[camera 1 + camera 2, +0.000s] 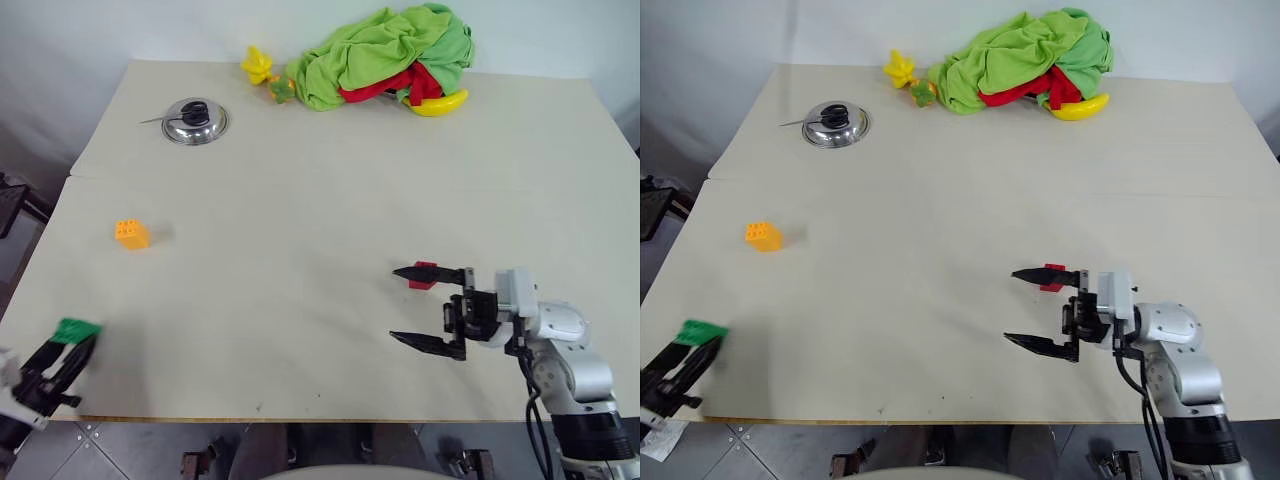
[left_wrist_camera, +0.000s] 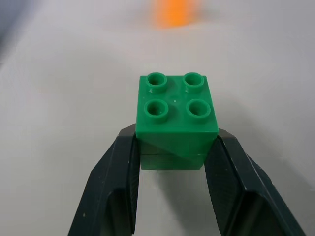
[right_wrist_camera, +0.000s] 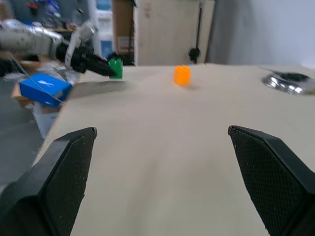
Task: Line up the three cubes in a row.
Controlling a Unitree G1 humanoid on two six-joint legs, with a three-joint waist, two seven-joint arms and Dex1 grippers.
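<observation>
Now the left gripper [image 2: 170, 162] pinches the green block [image 2: 176, 110] (studs up) over the table's [image 1: 300, 200] near-left edge. Opposite, the right gripper [image 1: 420, 305] gapes wide beside the red block [image 1: 425, 275]; the orange block [image 1: 131, 234] sits apart.

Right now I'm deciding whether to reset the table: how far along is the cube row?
Nothing is lined up yet. In hand: the left gripper has its fingers shut on the green cube at the table's near left corner. The orange cube sits alone on the left side, and the red cube lies by the open right gripper, not held. Left to do: bring all three cubes together in a row.
</observation>
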